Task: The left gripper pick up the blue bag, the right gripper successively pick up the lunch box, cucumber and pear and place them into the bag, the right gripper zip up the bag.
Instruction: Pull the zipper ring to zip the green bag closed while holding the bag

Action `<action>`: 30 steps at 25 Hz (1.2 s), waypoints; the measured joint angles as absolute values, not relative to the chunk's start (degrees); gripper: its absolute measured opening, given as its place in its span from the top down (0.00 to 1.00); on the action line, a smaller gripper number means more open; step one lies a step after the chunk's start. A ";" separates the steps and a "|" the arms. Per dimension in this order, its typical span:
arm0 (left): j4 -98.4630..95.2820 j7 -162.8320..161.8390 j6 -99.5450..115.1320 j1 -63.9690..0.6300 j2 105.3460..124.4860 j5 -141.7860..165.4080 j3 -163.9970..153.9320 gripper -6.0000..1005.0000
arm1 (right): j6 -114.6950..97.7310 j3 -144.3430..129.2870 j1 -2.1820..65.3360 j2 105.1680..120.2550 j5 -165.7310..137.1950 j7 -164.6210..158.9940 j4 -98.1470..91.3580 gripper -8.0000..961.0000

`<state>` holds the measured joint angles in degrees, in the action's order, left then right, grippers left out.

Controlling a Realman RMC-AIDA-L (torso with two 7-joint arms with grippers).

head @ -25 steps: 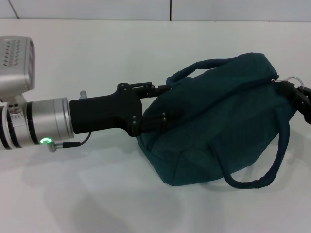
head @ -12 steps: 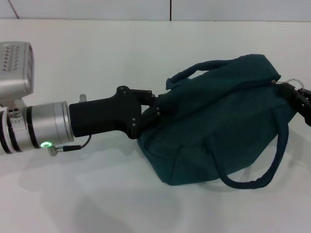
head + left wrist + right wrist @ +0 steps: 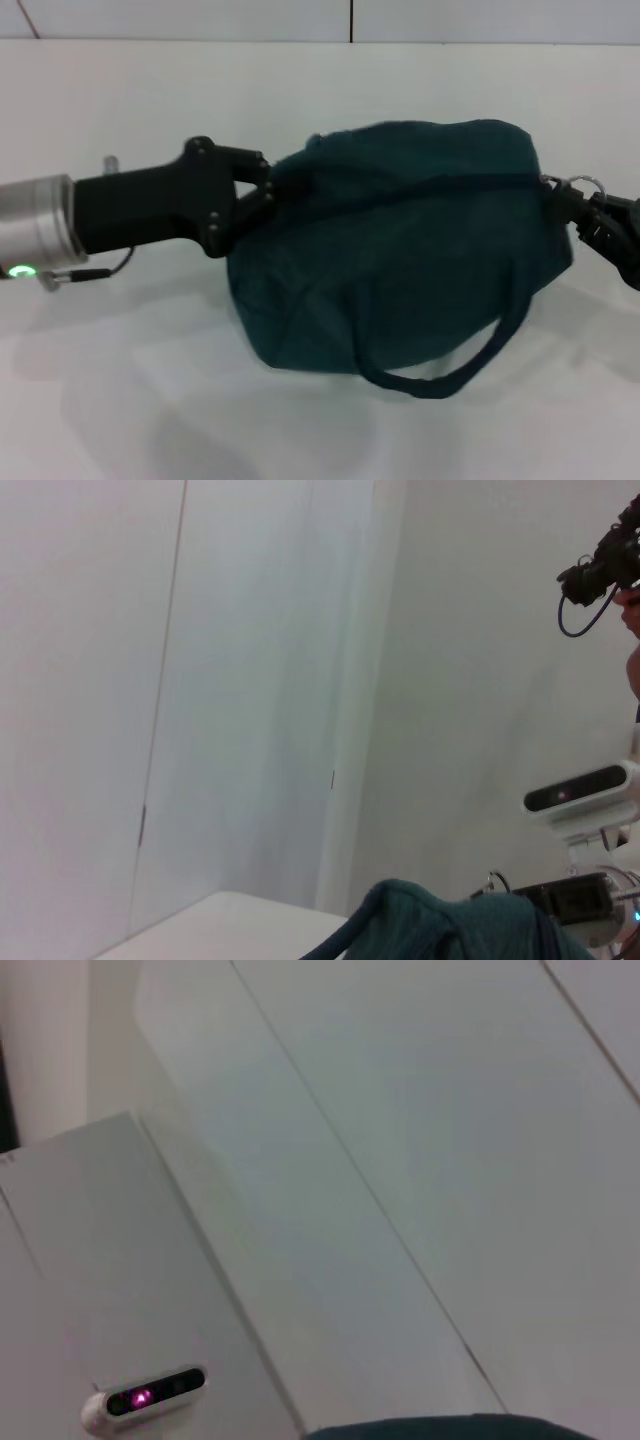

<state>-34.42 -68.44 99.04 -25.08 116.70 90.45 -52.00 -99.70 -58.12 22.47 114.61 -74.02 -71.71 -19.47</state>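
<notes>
The blue bag [image 3: 400,250] is bulging and closed along its top, with one strap [image 3: 440,375] drooping toward the white table. My left gripper [image 3: 265,187] is shut on the bag's left end. My right gripper [image 3: 572,212] is pinched on the zipper pull at the bag's right end, just below a small metal ring [image 3: 584,183]. The bag's top edge [image 3: 440,920] shows in the left wrist view, and a sliver of the bag [image 3: 450,1427] in the right wrist view. The lunch box, cucumber and pear are out of view.
The white table [image 3: 150,400] lies under and around the bag. A camera on a stand [image 3: 580,785] sits beyond the bag in the left wrist view. The right wrist view looks at white wall panels and another small camera [image 3: 140,1397].
The bag and both grippers have shifted left. The bag now looks rounder and fuller, with its top closed. The left arm has drawn back toward the left edge.
</notes>
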 joint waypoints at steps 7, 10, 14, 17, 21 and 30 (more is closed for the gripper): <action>-34.60 -69.97 99.79 -26.11 114.47 90.71 -51.31 0.94 | -99.36 -57.73 22.57 114.48 -74.05 -72.39 -19.45 0.89; -34.57 -69.97 99.69 -26.33 114.42 91.34 -51.50 0.94 | -97.66 -57.54 22.30 114.30 -73.95 -72.33 -19.40 0.89; -34.54 -69.98 99.55 -26.54 114.54 91.88 -51.56 0.94 | -93.69 -57.45 21.74 114.12 -73.56 -71.77 -19.36 0.89; -34.54 -70.08 99.51 -26.60 114.51 92.19 -51.57 0.94 | -91.63 -57.42 21.42 114.13 -73.53 -71.51 -19.34 0.89; -34.53 -70.08 99.53 -26.39 114.48 92.39 -51.46 0.94 | -90.29 -56.83 21.00 114.37 -73.49 -70.91 -19.33 0.89; -34.47 -70.07 99.58 -26.19 114.41 92.47 -51.33 0.94 | -86.62 -54.23 20.25 114.50 -73.58 -70.83 -19.32 0.89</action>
<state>-34.47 -70.07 99.58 -26.19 114.41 92.47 -51.33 -86.62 -54.23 20.25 114.50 -73.59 -70.83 -19.32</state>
